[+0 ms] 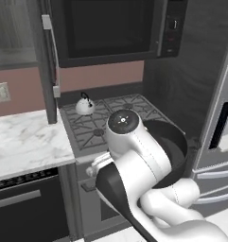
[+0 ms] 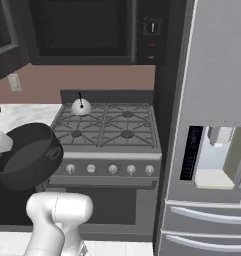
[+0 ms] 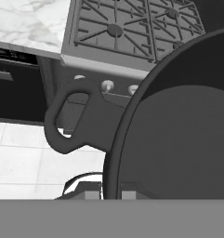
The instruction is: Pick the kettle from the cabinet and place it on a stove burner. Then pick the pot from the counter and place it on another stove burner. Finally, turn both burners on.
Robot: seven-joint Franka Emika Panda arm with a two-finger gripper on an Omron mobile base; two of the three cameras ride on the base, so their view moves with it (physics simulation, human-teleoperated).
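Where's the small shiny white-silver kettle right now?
The small shiny white-silver kettle sits on the gas cooktop's back-left burner, beside the white marble counter.

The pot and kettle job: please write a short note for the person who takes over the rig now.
Gripper: shut on the rim of the pot, held in the air in front of the stove, left of the knobs.
Kettle: already on the rear left burner.
Done: kettle placed, pot picked up.
Left: set the pot on another burner, then turn both burners on.
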